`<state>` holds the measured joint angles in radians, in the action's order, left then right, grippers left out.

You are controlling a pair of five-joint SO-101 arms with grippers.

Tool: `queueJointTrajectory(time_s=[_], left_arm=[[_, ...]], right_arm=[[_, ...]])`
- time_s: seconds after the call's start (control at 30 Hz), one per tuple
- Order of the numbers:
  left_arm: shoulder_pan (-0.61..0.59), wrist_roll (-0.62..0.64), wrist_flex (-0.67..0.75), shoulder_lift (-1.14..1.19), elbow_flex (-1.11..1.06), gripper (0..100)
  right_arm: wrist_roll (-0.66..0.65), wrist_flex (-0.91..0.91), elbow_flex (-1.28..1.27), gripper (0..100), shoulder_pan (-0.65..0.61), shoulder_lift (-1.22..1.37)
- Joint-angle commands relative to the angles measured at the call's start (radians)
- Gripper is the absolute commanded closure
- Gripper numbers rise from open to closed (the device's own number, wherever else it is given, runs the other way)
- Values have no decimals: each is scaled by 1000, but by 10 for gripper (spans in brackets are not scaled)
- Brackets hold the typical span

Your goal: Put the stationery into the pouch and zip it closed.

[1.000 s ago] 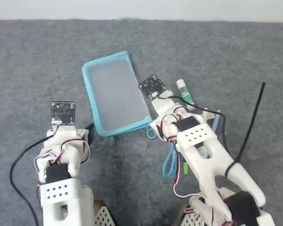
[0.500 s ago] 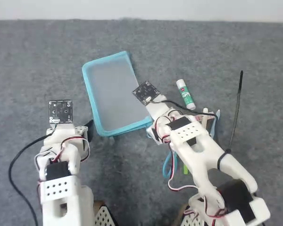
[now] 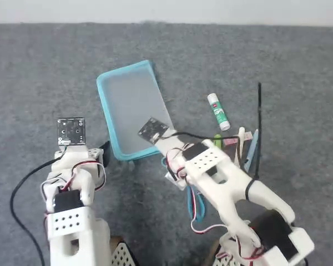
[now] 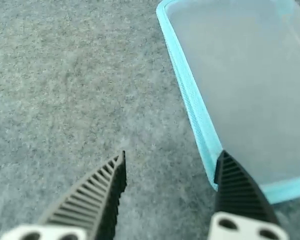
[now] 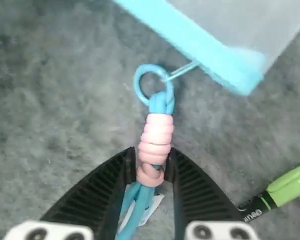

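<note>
On the grey table (image 3: 44,66), mid-way across, the teal mesh pouch (image 3: 134,108) lies flat and looks empty. My left claw (image 4: 172,160) stands open beside its near corner. My right claw (image 5: 151,155) pinches the pink-and-blue zipper cord (image 5: 155,135). The glue stick (image 3: 217,111) and green highlighter (image 5: 285,187) lie outside, so I judge loading not yet begun.

A grey, felt-like table (image 3: 277,61) carries a flat, teal-edged pouch (image 3: 134,105) near its middle. A glue stick (image 3: 217,111) lies apart beside it. Nearer the arms lie a green marker (image 3: 217,138) and what may be pens (image 3: 251,148), partly hidden.
</note>
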<state>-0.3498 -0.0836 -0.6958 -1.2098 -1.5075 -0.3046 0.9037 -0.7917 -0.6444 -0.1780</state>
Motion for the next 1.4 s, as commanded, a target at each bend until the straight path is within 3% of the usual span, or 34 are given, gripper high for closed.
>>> queueJointTrajectory(time_s=[0.0, 0.1, 0.4, 0.53, 0.8, 0.93, 1.03, 1.2, 1.37], left_arm=[[-5, 17, 31, 11, 2, 729], [-5, 17, 31, 11, 2, 729], [-3, 17, 31, 11, 2, 729], [2, 17, 31, 11, 2, 729], [66, 17, 25, 17, 10, 728], [89, 25, -66, 17, 65, 728], [195, 28, -120, 17, 94, 728], [334, 80, -133, 18, 125, 728], [348, 141, -129, 17, 148, 728]], right_arm=[[-12, 71, 103, 903, 61, -54], [26, 102, 127, 904, 77, -39], [52, 84, 143, 903, -143, -15], [52, 84, 150, 903, -177, -27], [120, 70, 69, 902, -130, -323], [120, -30, -71, 845, -87, -487], [120, -140, -167, 804, -8, -555], [118, -236, -207, 798, 119, -509], [64, -317, -203, 798, 131, -371]])
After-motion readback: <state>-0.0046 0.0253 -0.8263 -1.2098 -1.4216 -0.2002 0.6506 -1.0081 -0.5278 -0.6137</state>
